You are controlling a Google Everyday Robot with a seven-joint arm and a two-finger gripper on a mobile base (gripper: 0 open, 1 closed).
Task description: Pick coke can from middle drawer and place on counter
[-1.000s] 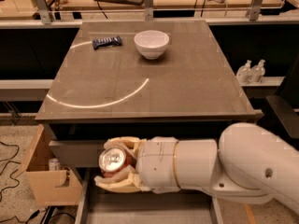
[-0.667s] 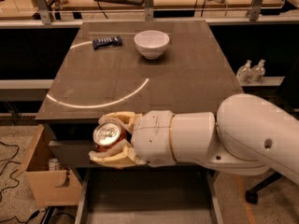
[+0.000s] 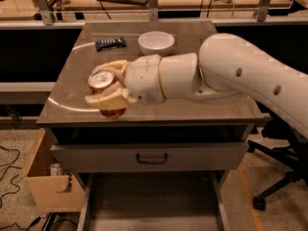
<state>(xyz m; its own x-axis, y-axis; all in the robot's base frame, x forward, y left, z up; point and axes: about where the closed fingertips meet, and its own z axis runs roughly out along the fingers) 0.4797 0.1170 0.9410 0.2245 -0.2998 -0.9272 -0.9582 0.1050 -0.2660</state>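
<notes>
My gripper (image 3: 107,84) is shut on the coke can (image 3: 103,83), a red-brown can with a silver top and pull tab. It holds the can upright over the front left part of the counter (image 3: 207,107), with the can's base near the surface; I cannot tell if it touches. The white arm reaches in from the right. The middle drawer (image 3: 149,203) is pulled out below, a shallow grey tray with nothing showing on its visible floor.
A white bowl (image 3: 156,43) and a dark blue wrapped bar (image 3: 110,43) sit at the counter's back. A closed drawer front with a dark loop handle (image 3: 151,158) is above the open tray. A cardboard box (image 3: 50,182) holding a pale can (image 3: 56,169) stands at left. An office chair base (image 3: 276,177) is at right.
My gripper has lifted the coke can from in front of the drawer level up and over the counter's front left. The view has not shifted, so the counter looks no nearer.
</notes>
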